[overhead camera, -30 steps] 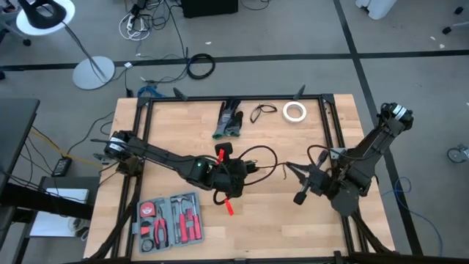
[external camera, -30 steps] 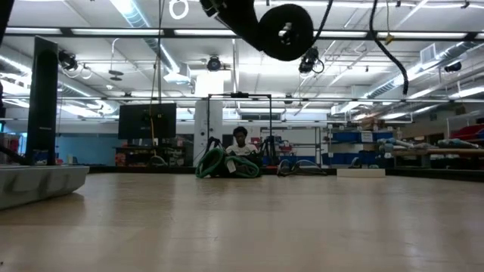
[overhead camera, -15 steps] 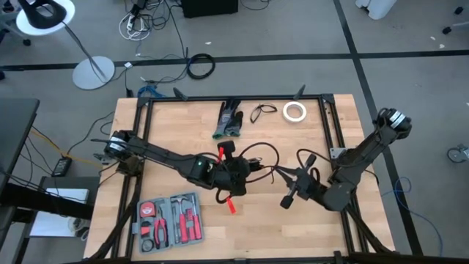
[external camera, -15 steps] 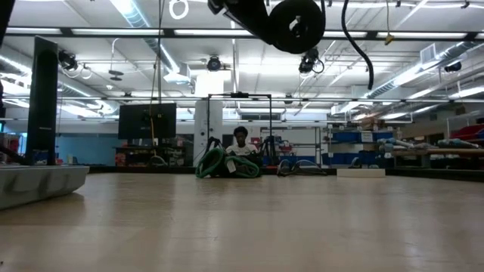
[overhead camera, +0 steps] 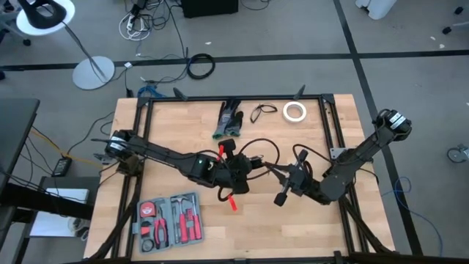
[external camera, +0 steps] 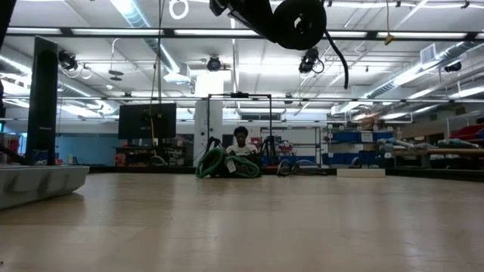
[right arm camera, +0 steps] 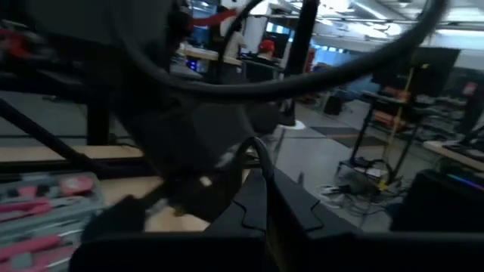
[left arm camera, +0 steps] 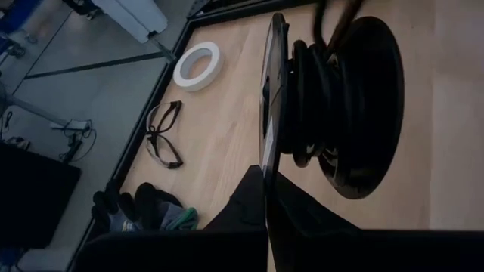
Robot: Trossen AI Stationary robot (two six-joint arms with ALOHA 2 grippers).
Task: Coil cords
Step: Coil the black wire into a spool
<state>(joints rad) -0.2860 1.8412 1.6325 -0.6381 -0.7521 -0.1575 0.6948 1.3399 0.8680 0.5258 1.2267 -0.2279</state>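
**Both arms meet over the table's middle, cord strung between them**

At the table's left near corner lies the tool case point(overhead camera: 169, 218), its tape measure, pliers and hammer in plain sight. The left gripper point(overhead camera: 236, 174) sits mid-table, fingers clenched on a black spool point(left arm camera: 333, 106) wound with the cord point(overhead camera: 258, 150); from above the spool is buried under the arm, and only the left wrist view shows the windings, along with the glasses point(left arm camera: 164, 136), gloves point(left arm camera: 140, 211) and white tape roll point(left arm camera: 198, 65) at the far edge. A loose arc of cord loops just beyond the gripper and runs rightward. The right gripper point(overhead camera: 282, 196) hangs just beside it, fingers pinched on a strand of that cord. The low view shows only the spool's round face overhead point(external camera: 300, 21), cut off at the top edge
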